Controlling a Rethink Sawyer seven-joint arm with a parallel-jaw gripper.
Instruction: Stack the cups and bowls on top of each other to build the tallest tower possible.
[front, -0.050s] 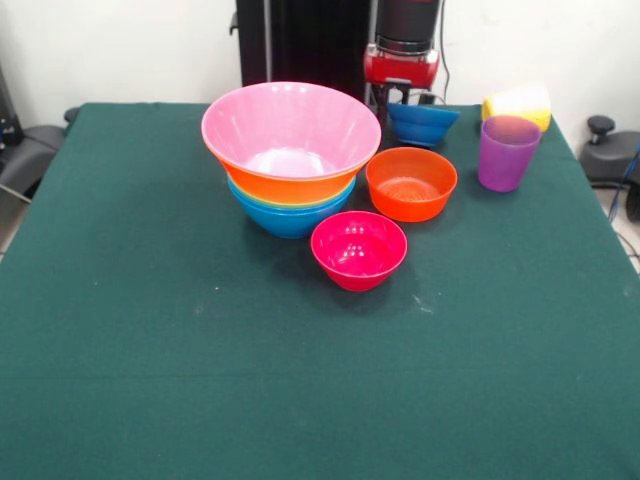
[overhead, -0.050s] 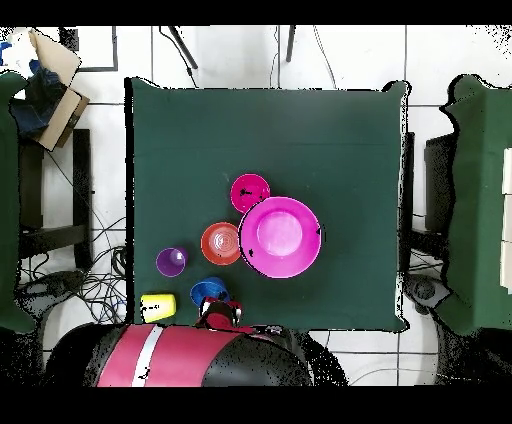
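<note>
The tower (front, -0.050s: 290, 150) stands mid-table: a wide pink bowl (front, -0.050s: 290, 125) on top, an orange bowl (front, -0.050s: 290, 186) under it and a light blue bowl (front, -0.050s: 290, 218) at the base. Seen from overhead, the pink bowl (overhead, -0.050s: 279, 237) hides the ones beneath. A small orange-red bowl (front, -0.050s: 411, 183) (overhead, -0.050s: 221, 242) and a crimson bowl (front, -0.050s: 358, 250) (overhead, -0.050s: 250, 192) sit loose beside it. The purple cup (front, -0.050s: 506, 152) (overhead, -0.050s: 171, 262) stands upright. The yellow cup (front, -0.050s: 517, 103) (overhead, -0.050s: 157, 304) lies on its side. My gripper (front, -0.050s: 402, 92) (overhead, -0.050s: 220, 312) hangs right at the dark blue bowl (front, -0.050s: 422, 123) (overhead, -0.050s: 207, 292).
The green table (front, -0.050s: 200, 350) has all the objects but the crimson bowl in the half closest to the robot. The dark blue bowl and yellow cup lie close to that edge. A cardboard box (overhead, -0.050s: 50, 70) and cables (overhead, -0.050s: 90, 290) lie on the floor beside the table.
</note>
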